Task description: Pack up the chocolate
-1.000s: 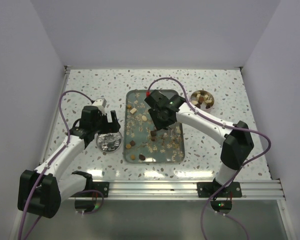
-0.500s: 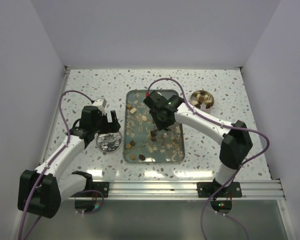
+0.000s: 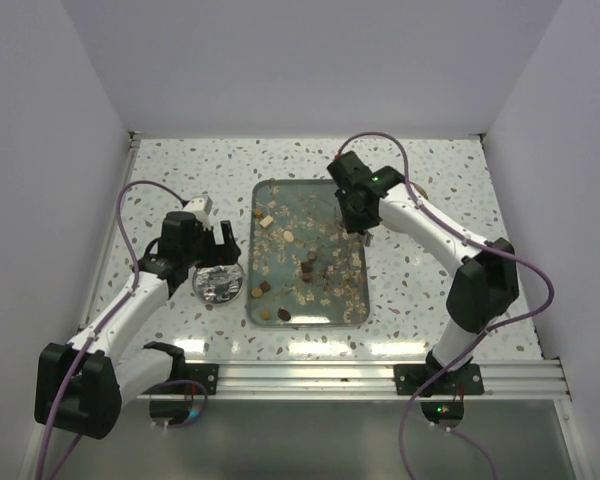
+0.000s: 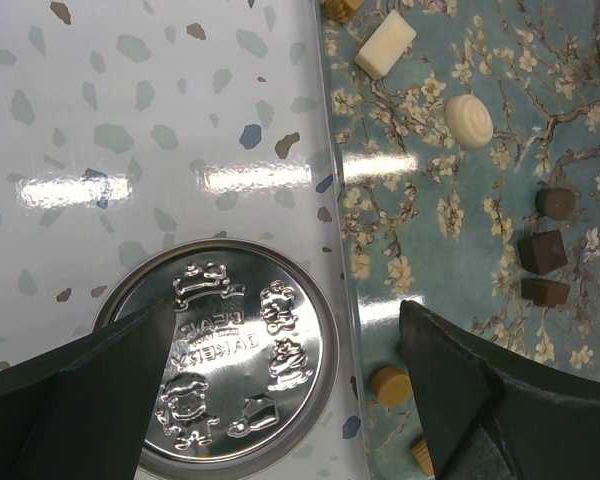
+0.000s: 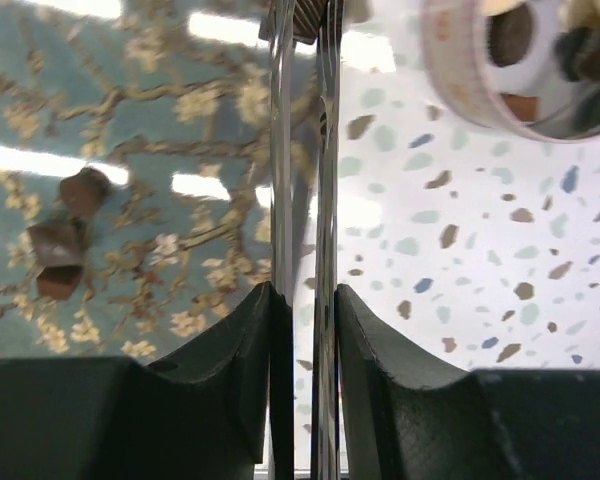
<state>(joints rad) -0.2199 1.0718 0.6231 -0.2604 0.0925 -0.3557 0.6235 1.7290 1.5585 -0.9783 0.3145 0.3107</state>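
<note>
Swung from the middle of the tray [image 3: 320,195] to its far right corner, the right pincer [image 3: 364,231] is pinched narrow on what looks like one dark chocolate [image 5: 308,12], likely to carry it to the bowl [image 5: 455,75] beside the tray, while more chocolates [image 3: 307,268] lie scattered on it.

Lid [image 4: 230,360] and tweezers [image 5: 326,200] are shiny metal, the tray [image 4: 540,80] and table [image 4: 130,120] glossy, the chocolate [image 4: 540,250] matt

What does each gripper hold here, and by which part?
The right gripper clamps metal tweezers across both blades, well back from the tips; those tips seem to pinch a brown chocolate piece. The left gripper is open, holding nothing.
</note>
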